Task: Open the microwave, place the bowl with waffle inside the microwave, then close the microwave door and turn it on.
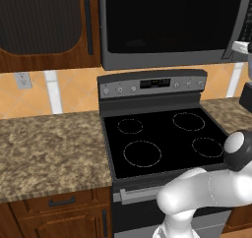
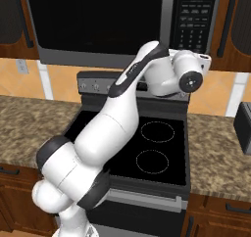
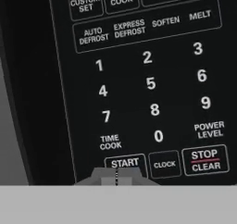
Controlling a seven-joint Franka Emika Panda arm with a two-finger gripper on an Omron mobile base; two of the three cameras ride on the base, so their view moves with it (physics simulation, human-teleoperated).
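I see my fingers (image 3: pixel 116 176) pressed together, tip right at the START key (image 3: pixel 125 163) of the microwave (image 2: pixel 122 20) keypad, flat glossy black. My white arm reaches up over the smooth glass stove (image 2: pixel 147 148); the microwave door (image 1: pixel 170 20) sits closed, speckled granite counter (image 1: pixel 49 148) at left.

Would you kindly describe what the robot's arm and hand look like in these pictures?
The arm is glossy white, built of rounded, bulbous segments with dark grey bands at the joints and a round dark cap near the wrist. The hand shows two small grey tips pressed together. No cables are visible.
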